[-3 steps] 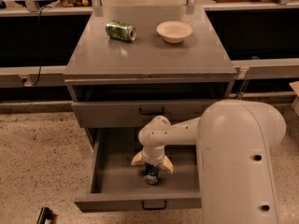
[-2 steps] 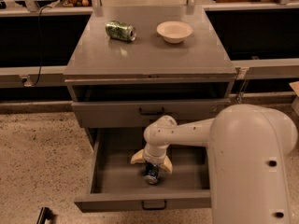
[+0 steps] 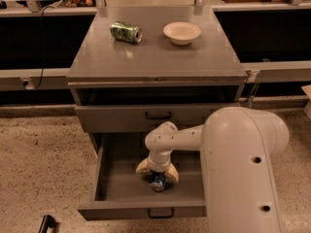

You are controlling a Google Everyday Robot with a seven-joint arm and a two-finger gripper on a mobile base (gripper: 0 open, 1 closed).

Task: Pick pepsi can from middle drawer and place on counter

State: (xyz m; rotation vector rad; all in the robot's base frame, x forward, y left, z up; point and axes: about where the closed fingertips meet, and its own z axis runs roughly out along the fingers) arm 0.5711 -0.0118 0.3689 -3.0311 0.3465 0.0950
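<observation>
The counter [image 3: 155, 57] looks smooth, faintly glossy grey metal; the middle drawer [image 3: 119, 191], duller metal; the gripper [image 3: 157, 174], smooth pale plastic, sits inside it at the counter's 6 o'clock, over the shiny pepsi can [image 3: 158, 181].

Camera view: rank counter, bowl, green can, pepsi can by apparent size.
1. counter
2. bowl
3. green can, close to the bowl
4. pepsi can, partly hidden beneath the hand, which is down in the middle drawer

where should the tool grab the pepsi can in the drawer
By its curved sides, coming straight down from above: the pepsi can sits low in the open drawer, walled in all round. The tool hangs right over it.
</observation>
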